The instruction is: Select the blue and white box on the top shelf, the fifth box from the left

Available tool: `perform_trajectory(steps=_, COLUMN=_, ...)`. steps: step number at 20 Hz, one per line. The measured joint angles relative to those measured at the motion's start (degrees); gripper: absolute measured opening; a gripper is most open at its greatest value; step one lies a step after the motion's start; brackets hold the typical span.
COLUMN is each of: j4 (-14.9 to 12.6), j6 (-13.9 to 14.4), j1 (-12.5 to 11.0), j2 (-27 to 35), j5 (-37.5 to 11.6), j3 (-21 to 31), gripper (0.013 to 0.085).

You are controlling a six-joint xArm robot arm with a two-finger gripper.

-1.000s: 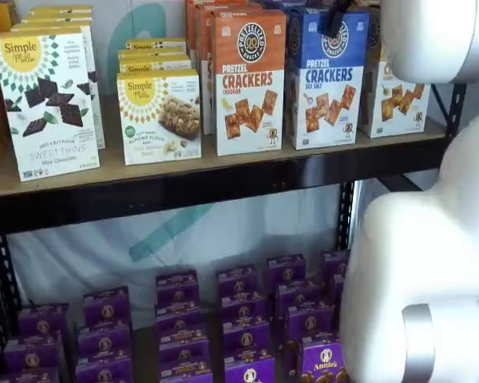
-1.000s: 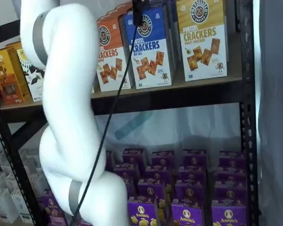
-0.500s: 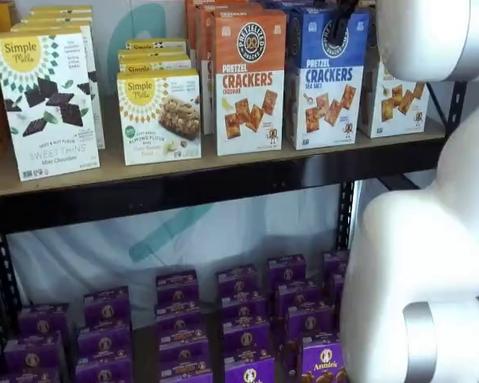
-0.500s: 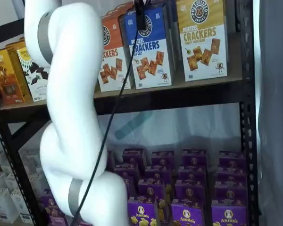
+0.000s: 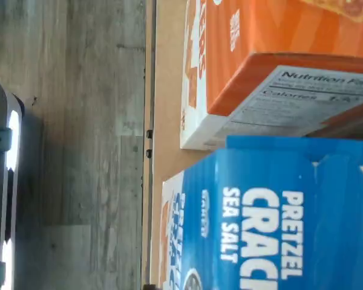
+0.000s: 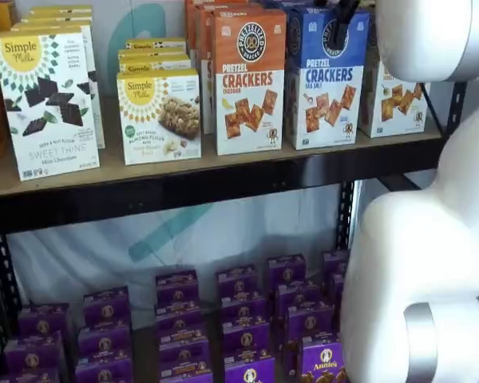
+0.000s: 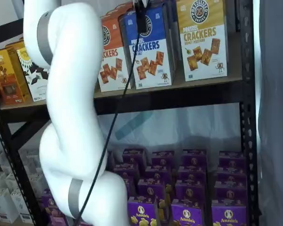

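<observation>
The blue and white box (image 6: 327,80) stands on the top shelf (image 6: 223,182), between an orange-topped Cheddar box (image 6: 250,80) and a yellow-topped box (image 7: 203,40). It also shows in a shelf view (image 7: 148,52). My gripper (image 6: 341,17) shows only as a black finger hanging over the upper front of the blue box, also in a shelf view (image 7: 140,19). No gap or grip can be made out. The wrist view shows the blue box (image 5: 278,217) close up, beside the orange box (image 5: 272,60), on the tan board (image 5: 169,90).
Simple Mills boxes (image 6: 48,104) stand further left on the top shelf. Purple Annie's boxes (image 6: 239,319) fill the lower shelf. My white arm (image 7: 70,117) covers part of the rack. A black upright post (image 7: 247,94) bounds the right side.
My arm has shifted slightly to the right. The black finger has stayed at the top of the blue box, edging a little right and down.
</observation>
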Motion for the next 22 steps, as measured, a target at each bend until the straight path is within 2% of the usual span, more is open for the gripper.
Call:
perform_trajectory(steps=5, j4=-0.4, j6=0.1, j1=0.3, j2=0.1, j5=0.2, j3=0.0, gripper=0.085)
perform_trajectory(steps=6, j4=-0.4, j6=0.1, j1=0.3, j2=0.0, j5=0.1, j3=0.1, gripper=0.081)
perform_trajectory(steps=9, j4=-0.4, j6=0.2, j1=0.3, j2=0.0, j5=-0.1, j3=0.3, gripper=0.077)
perform_trajectory(steps=11, j4=-0.4, j6=0.2, j1=0.4, j2=-0.1, j5=-0.3, j3=0.3, gripper=0.069)
perform_trajectory(steps=18, j4=-0.4, j6=0.1, j1=0.3, j2=-0.1, j5=-0.5, j3=0.4, gripper=0.069)
perform_trajectory(steps=20, j4=-0.5, j6=0.1, j1=0.3, j2=-0.1, j5=-0.5, j3=0.4, gripper=0.061)
perform_trajectory(steps=22, j4=-0.6, j6=0.1, j1=0.3, j2=0.0, j5=-0.3, j3=0.3, gripper=0.061)
